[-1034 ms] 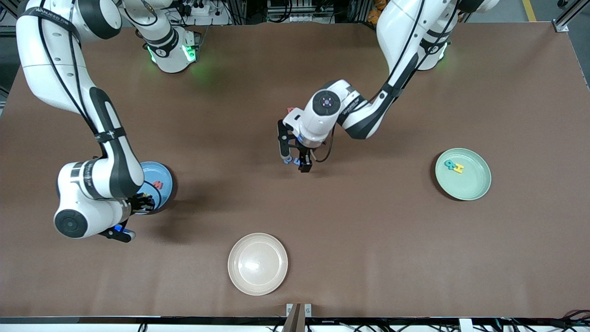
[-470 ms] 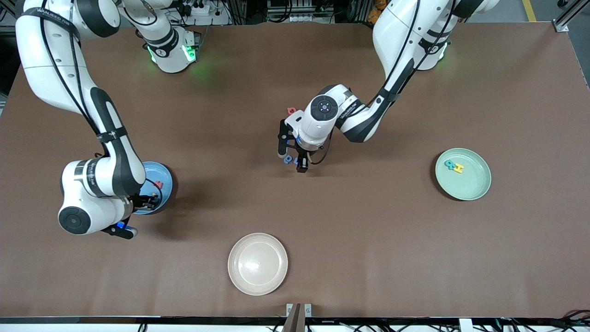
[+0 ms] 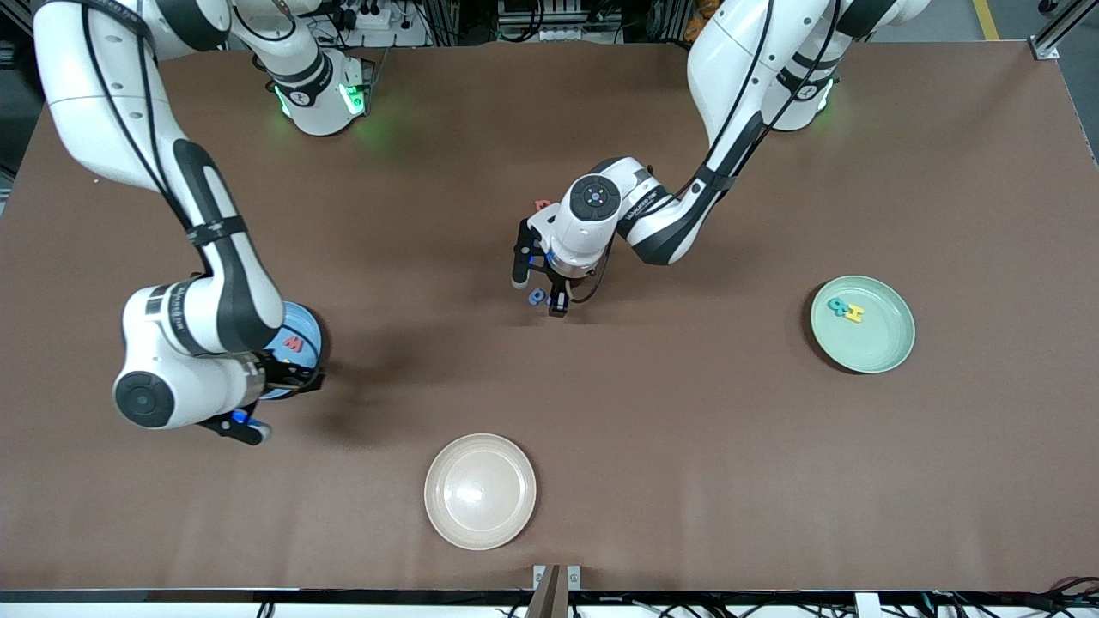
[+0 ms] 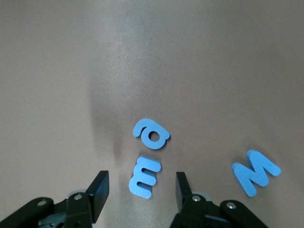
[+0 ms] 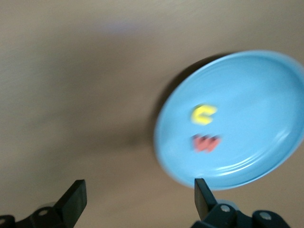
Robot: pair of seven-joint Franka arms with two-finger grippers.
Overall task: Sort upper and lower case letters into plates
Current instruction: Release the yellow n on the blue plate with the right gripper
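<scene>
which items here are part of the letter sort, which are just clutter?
In the job:
- blue plate, holding a yellow letter and a red letter
- mint plate, holding two letters
- three blue letters under the left gripper
- red letter beside the left arm

Clutter:
- cream plate

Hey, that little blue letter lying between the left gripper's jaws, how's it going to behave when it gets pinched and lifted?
The blue letter looks like thick, matte foam, so it is probably very light and may squash slightly rather than crack. It lies flat on the table, so it should not roll or tip. The left gripper straddles it with jaws apart; an uneven pinch might twist it.
</scene>
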